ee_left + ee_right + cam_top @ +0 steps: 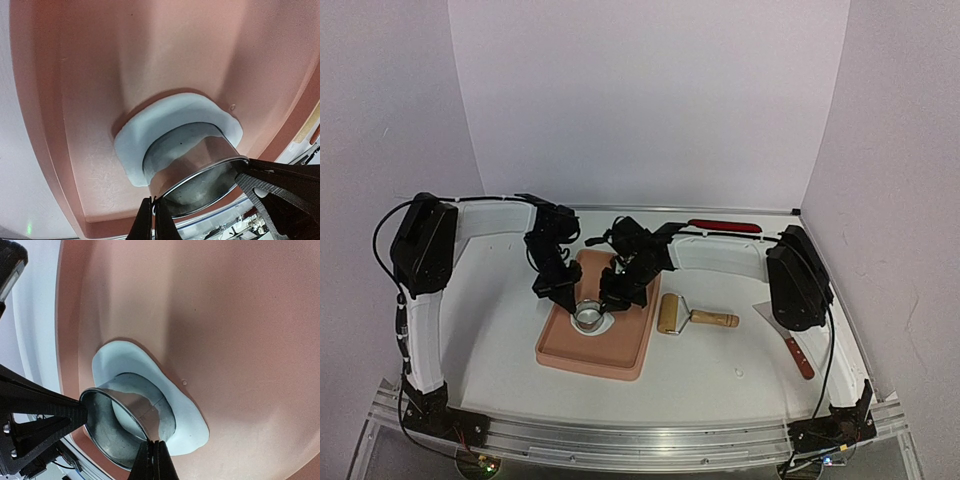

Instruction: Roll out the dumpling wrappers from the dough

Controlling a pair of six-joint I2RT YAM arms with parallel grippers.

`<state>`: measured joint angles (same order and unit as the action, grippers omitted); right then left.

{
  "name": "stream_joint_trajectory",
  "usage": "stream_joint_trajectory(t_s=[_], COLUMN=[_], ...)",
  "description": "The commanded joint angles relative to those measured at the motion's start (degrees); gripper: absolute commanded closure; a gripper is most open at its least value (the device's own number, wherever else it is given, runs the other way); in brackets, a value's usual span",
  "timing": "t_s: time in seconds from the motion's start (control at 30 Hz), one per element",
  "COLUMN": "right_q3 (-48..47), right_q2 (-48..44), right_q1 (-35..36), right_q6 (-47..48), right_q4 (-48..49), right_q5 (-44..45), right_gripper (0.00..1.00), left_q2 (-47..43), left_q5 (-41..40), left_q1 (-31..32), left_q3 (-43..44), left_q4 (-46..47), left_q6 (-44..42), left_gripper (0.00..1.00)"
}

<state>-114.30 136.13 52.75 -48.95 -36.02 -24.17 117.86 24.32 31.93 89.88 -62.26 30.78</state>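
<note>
The dough point(150, 135) is a thin irregular white sheet on the pink board point(610, 355). A small metal ring point(200, 155) stands on it, slightly tilted. My left gripper point(154, 202) is shut on the ring's near rim. My right gripper point(154, 445) is shut on the opposite rim of the ring point(127, 407). White dough point(125, 420) shows inside the ring; I cannot tell whether it is cut free. No separate round dumpling wrapper is in view. In the top view both grippers point(570, 298) point(612, 298) meet over the ring point(589, 316).
A wooden rolling pin point(695, 317) lies right of the board. A scraper with a red handle point(788, 338) lies under the right arm. A red bar point(724, 226) lies at the back wall. White walls enclose the table.
</note>
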Motion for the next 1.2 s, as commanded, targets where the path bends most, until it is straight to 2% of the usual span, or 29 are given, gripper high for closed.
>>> stream_joint_trajectory(t_s=[0.0,0.2,0.33,0.77,0.97,1.17], right_q3=[2.73,5.48,5.41,-4.99,-8.61,-7.03], right_q2=[-1.18,-2.58,-2.63,2.95,6.42,6.69], right_q1=[5.10,5.51,5.56,2.48,0.94,-0.52], right_q6=[-4.11,-7.76,-7.49,-0.04,1.13,1.71], right_q4=[-1.90,-1.52,-1.37,-1.67,-2.03,-2.12], right_q5=[-4.43,-3.82,-3.47,-0.86,-1.31,-0.40], right_gripper=[1.00,1.00,1.00,1.00,1.00,1.00], left_q2=[4.57,7.41,7.73,-3.72,-6.59,-7.88], left_q5=[-4.14,-4.86,-5.15,-3.34,-2.70,-1.22], left_q1=[-0.91,-0.96,-0.99,0.36,3.05,4.33], left_q3=[4.31,10.12,10.80,-12.04,-16.13,-17.64], left_q4=[8.40,5.31,4.66,14.00,15.36,15.97], left_q6=[-0.12,-1.83,-1.96,4.48,8.18,11.47], left_gripper=[1.00,1.00,1.00,1.00,1.00,1.00])
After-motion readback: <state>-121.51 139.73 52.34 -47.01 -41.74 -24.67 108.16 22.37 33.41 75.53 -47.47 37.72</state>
